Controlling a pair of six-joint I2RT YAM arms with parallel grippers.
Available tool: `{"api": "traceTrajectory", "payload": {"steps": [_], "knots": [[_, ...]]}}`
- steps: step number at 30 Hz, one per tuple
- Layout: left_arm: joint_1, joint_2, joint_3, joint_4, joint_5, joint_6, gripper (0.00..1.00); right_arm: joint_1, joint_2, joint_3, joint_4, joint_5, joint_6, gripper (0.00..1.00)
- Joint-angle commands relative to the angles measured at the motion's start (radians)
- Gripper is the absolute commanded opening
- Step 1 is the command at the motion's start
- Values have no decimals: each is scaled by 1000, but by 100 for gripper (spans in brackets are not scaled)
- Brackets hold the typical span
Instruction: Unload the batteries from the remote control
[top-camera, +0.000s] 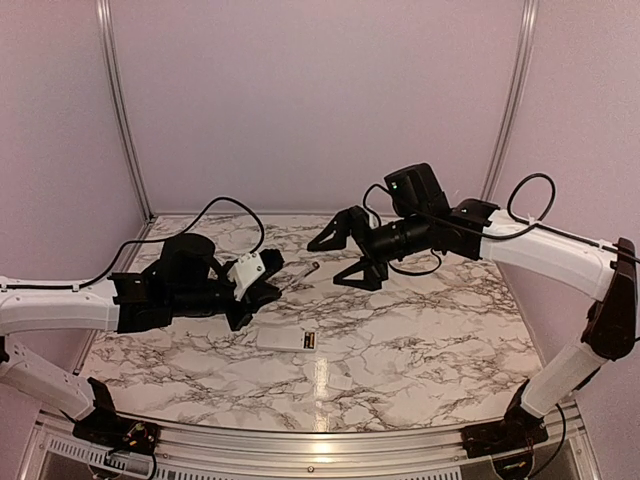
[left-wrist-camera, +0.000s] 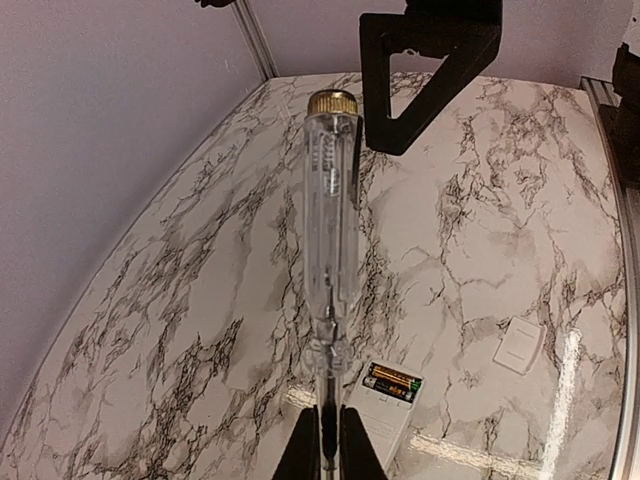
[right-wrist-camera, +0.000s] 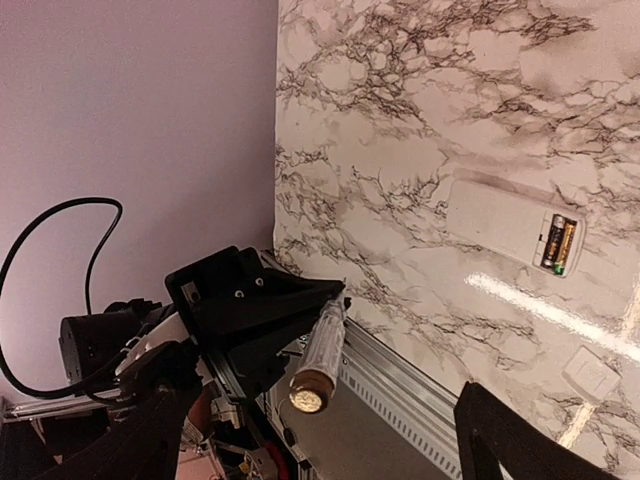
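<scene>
The white remote control (top-camera: 283, 338) lies on the marble table with its battery recess up. Two batteries (top-camera: 309, 341) sit in the recess, dark with copper ends; they also show in the left wrist view (left-wrist-camera: 392, 381) and the right wrist view (right-wrist-camera: 559, 243). My left gripper (left-wrist-camera: 328, 440) is shut on the metal shaft of a clear-handled screwdriver (left-wrist-camera: 330, 220) and holds it above the table, brass cap pointing away. My right gripper (top-camera: 326, 264) is open, empty, and faces the screwdriver's handle end (right-wrist-camera: 322, 350), which reaches between its spread fingers without touching them.
A small white cover piece (left-wrist-camera: 519, 345) lies on the table right of the remote, also in the right wrist view (right-wrist-camera: 592, 373). Lilac walls with metal posts enclose the table at the back and sides. A metal rail (right-wrist-camera: 440, 400) runs along the near edge.
</scene>
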Motion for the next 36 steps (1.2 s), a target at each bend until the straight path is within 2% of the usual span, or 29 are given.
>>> {"api": "traceTrajectory", "payload": {"steps": [1, 18, 36], "knots": [[-37, 32, 24, 62, -66, 55, 0, 25, 16, 26, 36, -40, 59, 92], [-102, 110, 95, 90, -114, 65, 0, 40, 19, -3, -43, -59, 26, 66], [-134, 140, 111, 84, -144, 92, 0, 40, 49, 14, -100, -28, -26, 25]]}}
